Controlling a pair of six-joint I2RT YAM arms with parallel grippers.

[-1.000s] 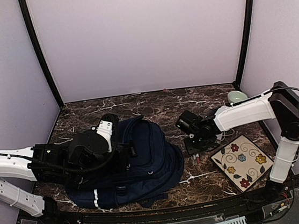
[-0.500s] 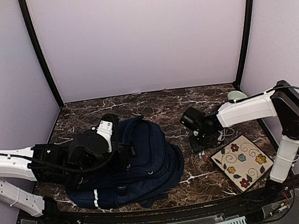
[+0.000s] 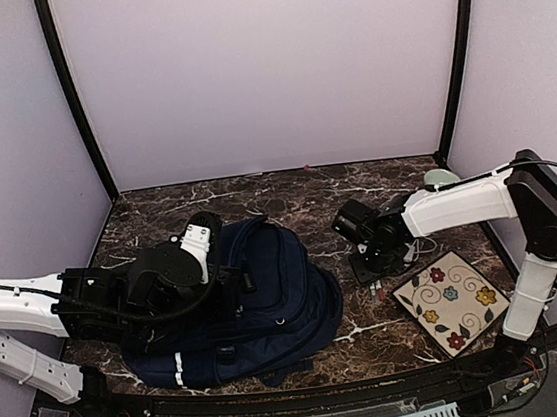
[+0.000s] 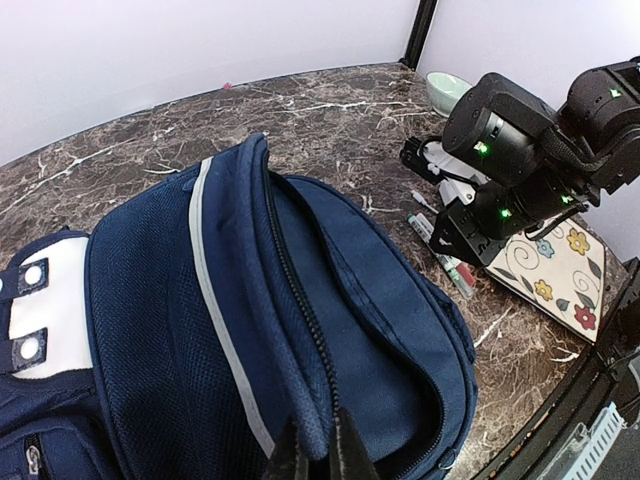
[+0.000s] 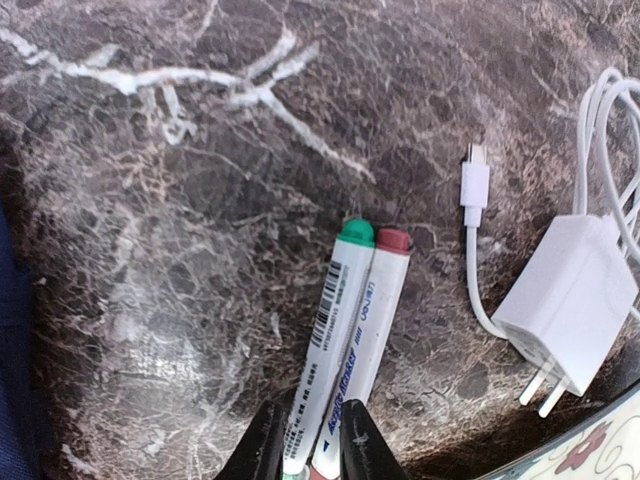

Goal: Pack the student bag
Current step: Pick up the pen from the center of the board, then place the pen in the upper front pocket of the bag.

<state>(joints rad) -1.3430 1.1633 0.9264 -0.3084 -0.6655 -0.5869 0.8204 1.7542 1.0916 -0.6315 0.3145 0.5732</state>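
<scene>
The left tool (image 4: 312, 455) is cut off at the bottom of its wrist view. Only its two tips show, pressed together on the raised fabric lip of the student bag (image 4: 250, 330) beside the zip. The bag lies under and ahead of this tool, on the left half of the bench (image 3: 257, 196). From above, the arm hides the tips and part of the bag's top. The pocket behind the pinched lip is too dark to make out.

The right tool (image 5: 312, 445) has its fingers apart, with a green-capped marker (image 5: 338, 280) and a red-capped marker (image 5: 375, 290) lying side by side between them. The markers' lower ends run out of the picture, so I cannot tell whether the fingers press on them. To the right of this tool lie a white charger (image 5: 565, 290) and its cable (image 5: 473, 185), both cut by the frame edge, with a flowered tile (image 3: 452, 301) just beyond. To its left is bare bench, then the bag's edge.
</scene>
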